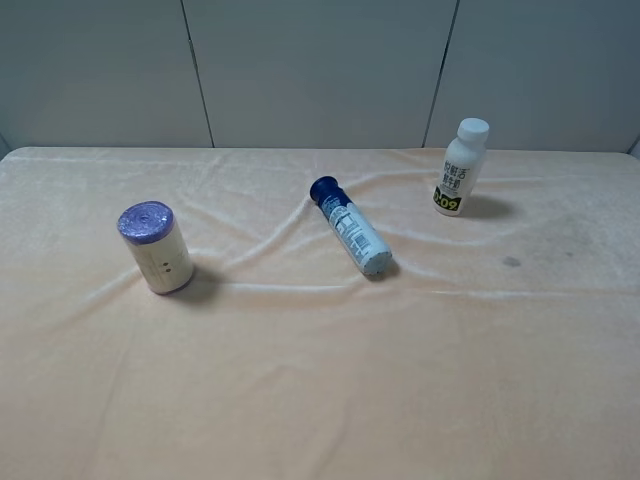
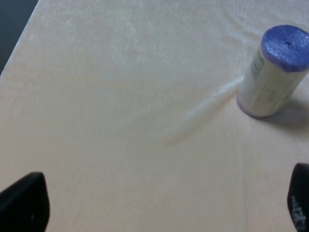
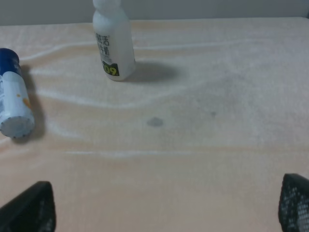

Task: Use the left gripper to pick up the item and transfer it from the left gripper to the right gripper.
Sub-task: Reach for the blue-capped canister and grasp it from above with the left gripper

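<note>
The item point(image 1: 155, 247) is a short, wide cream-white cylinder with a purple top, standing upright on the left of the cloth-covered table. It also shows in the left wrist view point(image 2: 275, 72), some way ahead of my left gripper point(image 2: 161, 205). That gripper is open and empty, its two black fingertips point(image 2: 24, 203) far apart at the frame's lower corners. My right gripper point(image 3: 166, 205) is also open and empty, its fingertips point(image 3: 31, 208) wide apart over bare cloth. Neither arm shows in the exterior high view.
A slim blue-capped bottle point(image 1: 351, 227) lies on its side mid-table; it also shows in the right wrist view point(image 3: 13, 99). A white bottle with a black-yellow label point(image 1: 460, 167) stands at the back right, seen too in the right wrist view point(image 3: 113, 41). The cream cloth point(image 1: 320, 380) is wrinkled.
</note>
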You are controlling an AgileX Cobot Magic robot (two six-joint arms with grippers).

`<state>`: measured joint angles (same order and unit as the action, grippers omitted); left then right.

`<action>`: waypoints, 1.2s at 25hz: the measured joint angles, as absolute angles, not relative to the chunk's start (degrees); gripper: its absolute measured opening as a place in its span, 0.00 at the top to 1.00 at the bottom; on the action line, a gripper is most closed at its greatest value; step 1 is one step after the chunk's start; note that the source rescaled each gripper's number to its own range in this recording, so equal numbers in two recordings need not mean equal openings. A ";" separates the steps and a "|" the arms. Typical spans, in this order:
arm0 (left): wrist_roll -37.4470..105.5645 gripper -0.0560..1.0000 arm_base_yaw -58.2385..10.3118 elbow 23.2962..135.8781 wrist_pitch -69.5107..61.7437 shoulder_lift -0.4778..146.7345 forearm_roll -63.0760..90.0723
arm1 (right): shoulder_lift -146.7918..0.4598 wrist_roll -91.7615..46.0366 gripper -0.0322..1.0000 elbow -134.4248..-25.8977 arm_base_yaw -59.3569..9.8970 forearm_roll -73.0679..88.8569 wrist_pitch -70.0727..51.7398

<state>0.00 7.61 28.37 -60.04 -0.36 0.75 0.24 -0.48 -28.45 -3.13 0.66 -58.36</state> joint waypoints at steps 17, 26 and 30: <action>0.00 0.02 7.61 28.37 -60.04 -0.36 0.75 | 0.24 -0.48 0.00 -28.45 -3.13 0.72 -58.30; 0.00 0.02 7.61 28.37 -60.04 -0.36 0.69 | 0.24 -0.48 0.00 -28.45 -3.13 0.72 -58.30; 0.00 0.02 7.61 30.17 -61.17 0.25 0.53 | 0.24 -0.48 0.00 -28.45 -3.13 0.72 -58.36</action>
